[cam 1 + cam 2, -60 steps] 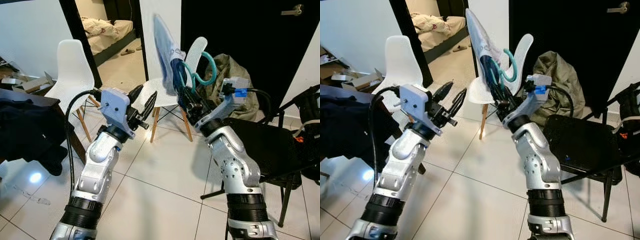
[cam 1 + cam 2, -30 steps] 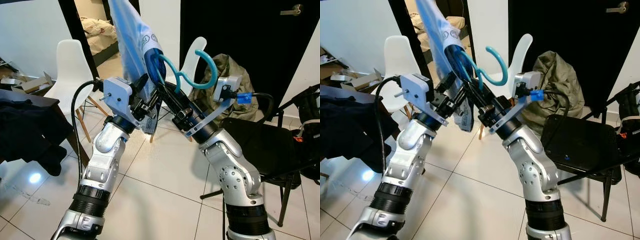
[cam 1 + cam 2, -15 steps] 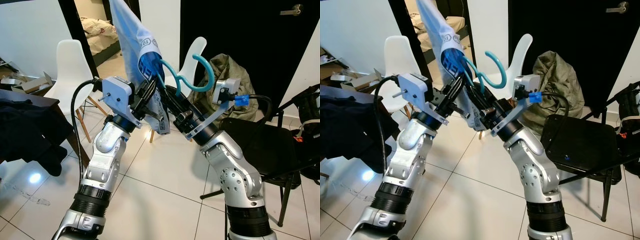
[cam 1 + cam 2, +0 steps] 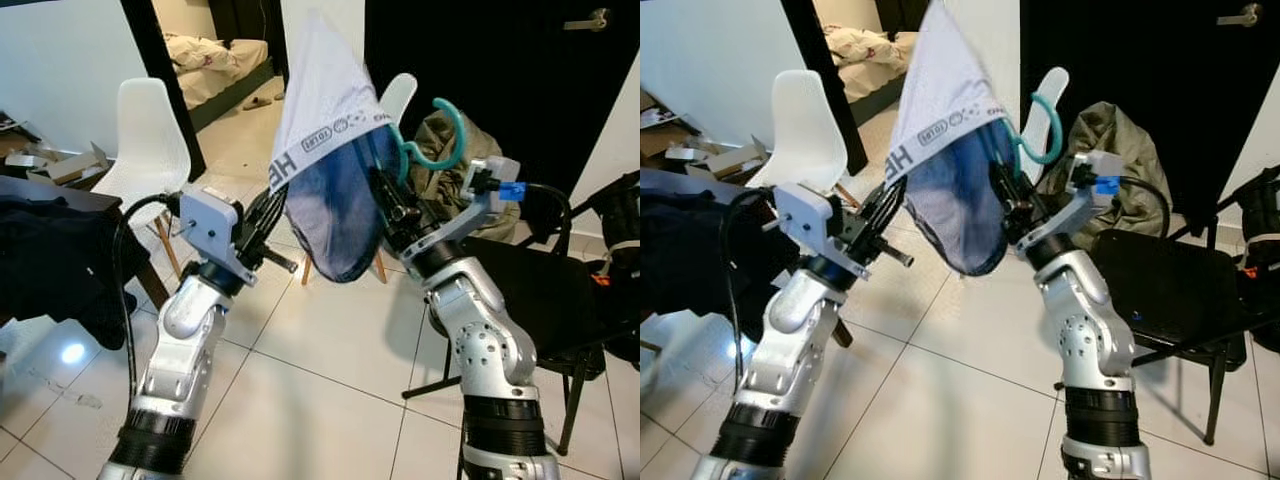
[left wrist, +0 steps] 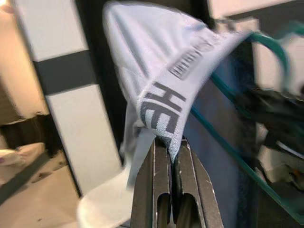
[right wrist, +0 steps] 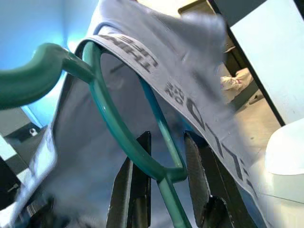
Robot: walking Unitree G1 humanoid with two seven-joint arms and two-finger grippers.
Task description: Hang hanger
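**Garment half on hanger, both grippers engaged**

Left gripper [image 5: 166,142] is pinched tight on the lettered waistband [image 5: 164,107] of the blue-and-white garment [image 4: 335,200], stretching it to the left. Right gripper [image 6: 164,152] is clamped on the teal hanger [image 6: 118,128], hook [image 4: 440,135] up and to the right, held mid-air in front of the white chair [image 4: 150,135]. Waistband drapes over one hanger arm. My read: keep the band taut, hold the hanger steady, seat the band fully before letting go. Risk: fabric slipping off the arm.
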